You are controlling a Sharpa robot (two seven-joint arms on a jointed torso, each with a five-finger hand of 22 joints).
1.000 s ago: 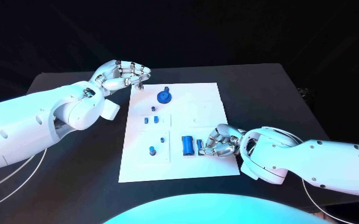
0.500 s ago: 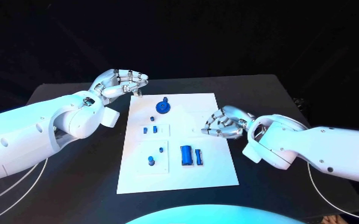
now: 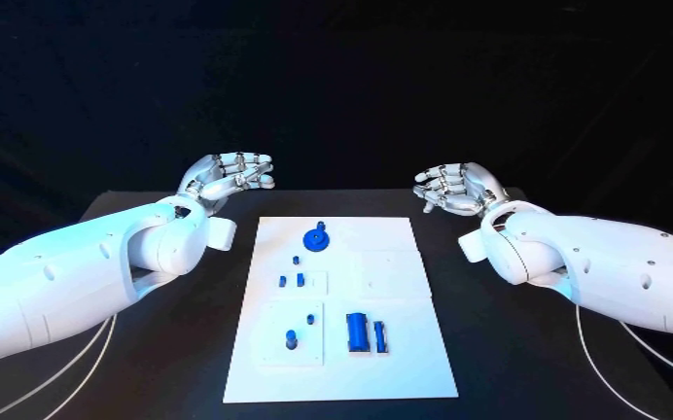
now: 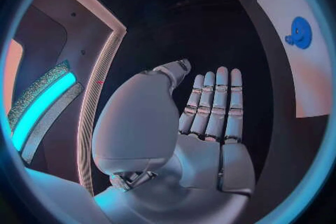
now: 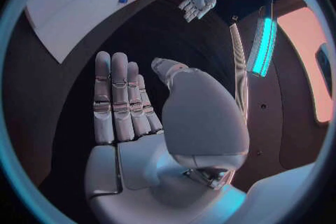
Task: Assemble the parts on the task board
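Both hands, left (image 3: 231, 175) and right (image 3: 454, 187), hover empty with fingers extended beyond the board's (image 3: 407, 362) far end. Small blue parts (image 3: 365, 331) on the board look light, rigid and slick; a fingertip pinch across their sides seems best.

The right hand (image 3: 456, 188) has been drawn back beyond the task board's far right corner, fingers straightened, nothing held; the left hand's (image 3: 231, 175) fingers have been opened.
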